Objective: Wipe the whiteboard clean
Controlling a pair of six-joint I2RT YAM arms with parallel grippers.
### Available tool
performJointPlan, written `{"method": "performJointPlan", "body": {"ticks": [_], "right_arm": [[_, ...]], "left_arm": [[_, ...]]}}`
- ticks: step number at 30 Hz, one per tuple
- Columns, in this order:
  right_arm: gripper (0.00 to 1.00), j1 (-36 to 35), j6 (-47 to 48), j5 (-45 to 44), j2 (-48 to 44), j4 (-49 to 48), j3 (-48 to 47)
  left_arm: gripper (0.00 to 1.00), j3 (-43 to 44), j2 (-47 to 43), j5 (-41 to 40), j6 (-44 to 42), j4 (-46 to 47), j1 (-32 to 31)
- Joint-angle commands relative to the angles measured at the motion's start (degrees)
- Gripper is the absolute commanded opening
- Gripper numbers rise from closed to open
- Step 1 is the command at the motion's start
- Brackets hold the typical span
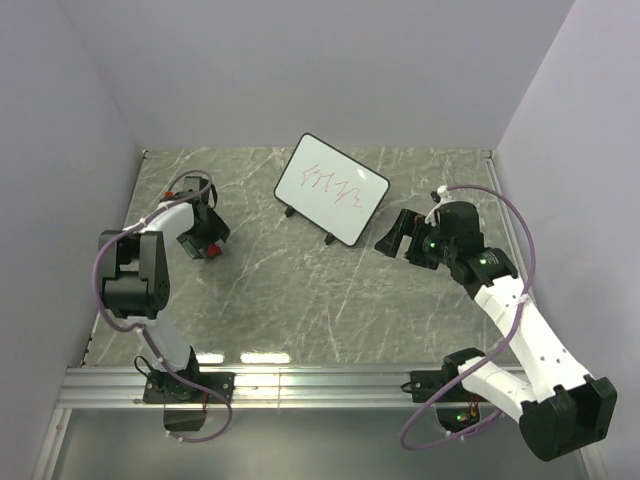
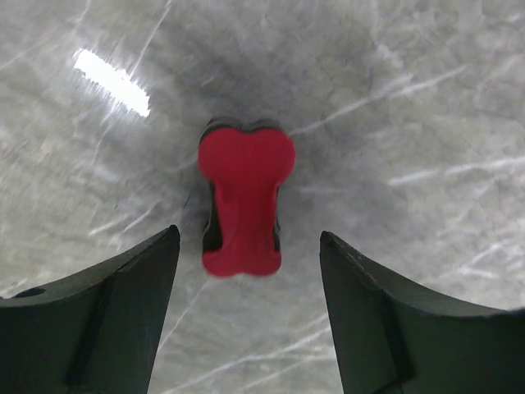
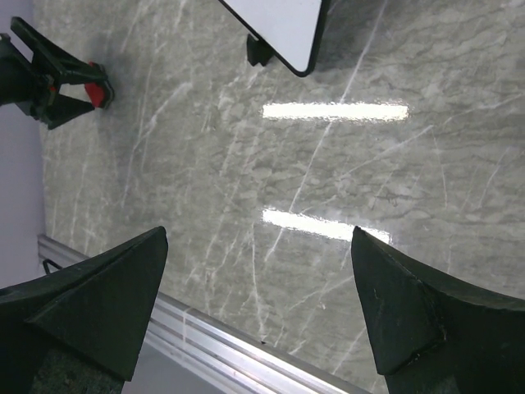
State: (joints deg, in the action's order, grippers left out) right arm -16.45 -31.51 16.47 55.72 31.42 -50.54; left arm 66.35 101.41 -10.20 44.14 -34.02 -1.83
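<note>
1. Top view: the small white rectangular whiteboard (image 1: 332,188), black-framed and marked with red scribbles, stands tilted at the rear centre of the grey marbled table (image 1: 300,300).
2. Left wrist view: the left gripper (image 2: 246,246) has its jaws wide, straddling a red-black eraser block (image 2: 244,205) without touching it.
3. Right wrist view: the right gripper (image 3: 258,238) has its jaws wide and holds nothing.

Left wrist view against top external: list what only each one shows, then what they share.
Only the left wrist view shows the bone-shaped top of the red eraser, lying untouched between the fingers of the open left gripper. Only the top external view shows the whiteboard with red scribbles and the right gripper near it. Both show the eraser, the left gripper and the marble table.
</note>
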Motion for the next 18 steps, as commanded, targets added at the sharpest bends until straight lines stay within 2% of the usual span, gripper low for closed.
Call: {"method": "performJointPlan", "body": {"ticks": [1,4,6,10,11,13,15,16,18], "right_arm": [[1.00,0.4,1.9,-1.3,1.4,-0.3,-1.8],[1.00,0.4,2.3,-1.7,3.1,-0.4,-3.2],[1.00,0.4,2.8,-2.4,4.4,-0.2,-4.5],[1.00,0.4,4.4,-4.5,6.9,0.1,-7.6],[1.00,0.5,4.9,-4.8,7.6,0.2,-9.5],[1.00,0.4,5.9,-5.6,10.0,0.2,-11.8],[1.00,1.1,6.5,-4.9,13.5,-0.1,-16.1],[1.00,1.7,6.6,-4.2,15.2,-0.3,-17.8],[1.00,4.5,6.1,-2.2,21.2,-0.3,-24.1]], "left_arm": [[0.74,3.8,1.9,-1.0,-1.1,1.9,0.0],[0.69,5.1,4.0,-1.1,-1.2,2.2,0.0],[0.61,6.1,5.2,-1.1,-1.2,2.2,0.0],[0.43,7.0,7.0,-1.6,-1.8,2.0,0.1],[0.34,7.1,7.2,-1.4,-2.0,2.1,0.1],[0.23,7.0,7.9,-0.7,-2.3,2.5,0.1],[0.05,6.9,8.5,0.3,-2.5,2.6,0.1],[0.00,7.0,8.6,1.4,-2.5,2.4,0.1],[0.00,7.6,7.8,3.3,-2.5,2.5,-0.1]]}}
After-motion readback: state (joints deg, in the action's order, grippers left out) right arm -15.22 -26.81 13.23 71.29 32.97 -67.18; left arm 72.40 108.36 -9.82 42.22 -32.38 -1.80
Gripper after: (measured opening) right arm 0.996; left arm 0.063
